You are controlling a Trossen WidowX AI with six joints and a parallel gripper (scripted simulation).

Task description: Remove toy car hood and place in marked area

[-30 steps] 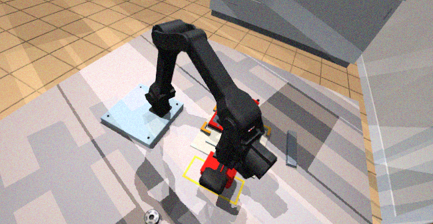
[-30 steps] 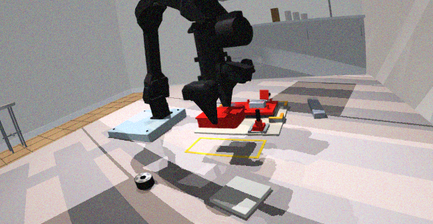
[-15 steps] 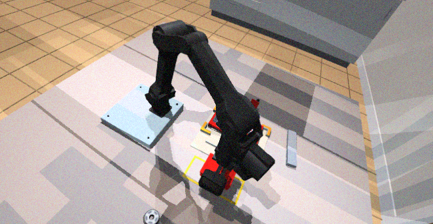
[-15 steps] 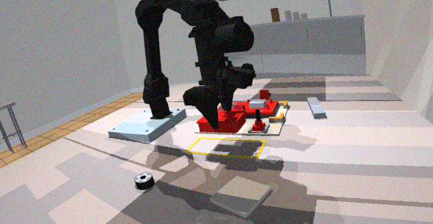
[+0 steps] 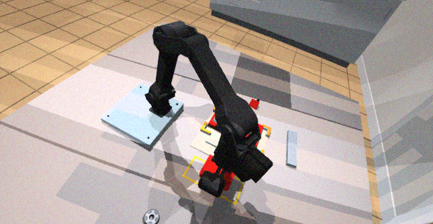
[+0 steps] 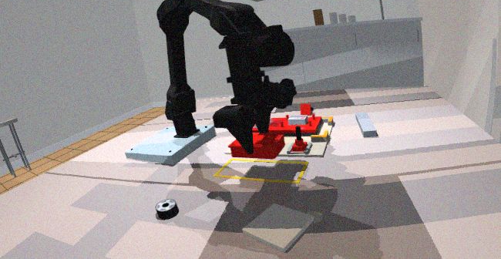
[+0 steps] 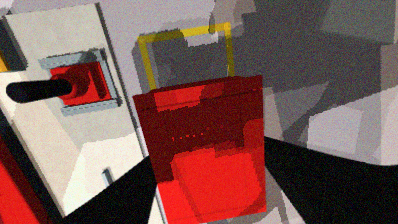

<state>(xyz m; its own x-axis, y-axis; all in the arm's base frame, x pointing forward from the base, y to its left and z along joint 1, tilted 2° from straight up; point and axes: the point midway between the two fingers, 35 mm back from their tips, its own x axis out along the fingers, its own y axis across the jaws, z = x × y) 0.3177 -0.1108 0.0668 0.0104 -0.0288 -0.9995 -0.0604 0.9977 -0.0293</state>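
Note:
The red box-like hood [image 5: 230,181] [image 6: 270,146] [image 7: 220,175] is held off the table, level in the exterior view. My gripper [image 6: 257,142] [image 7: 206,150] is shut on it, one finger on each side. The marked area is a yellow outline [image 5: 189,166] [image 6: 256,179] [image 7: 147,62]. In the top view the hood overlaps the outline; in the exterior view it hangs above and behind it, with a dark shadow inside the outline. The red toy car body [image 6: 316,125] [image 7: 11,187] lies behind, partly hidden by the arm.
The car sits on a cream board [image 6: 317,149] with orange corner brackets [image 5: 268,131]. A black lever on a red base [image 6: 300,145] [image 7: 85,85] stands near the hood. A blue-grey bar [image 5: 291,148] [image 6: 365,125], a black wheel [image 6: 167,213] and a pale tile [image 6: 279,225] lie around.

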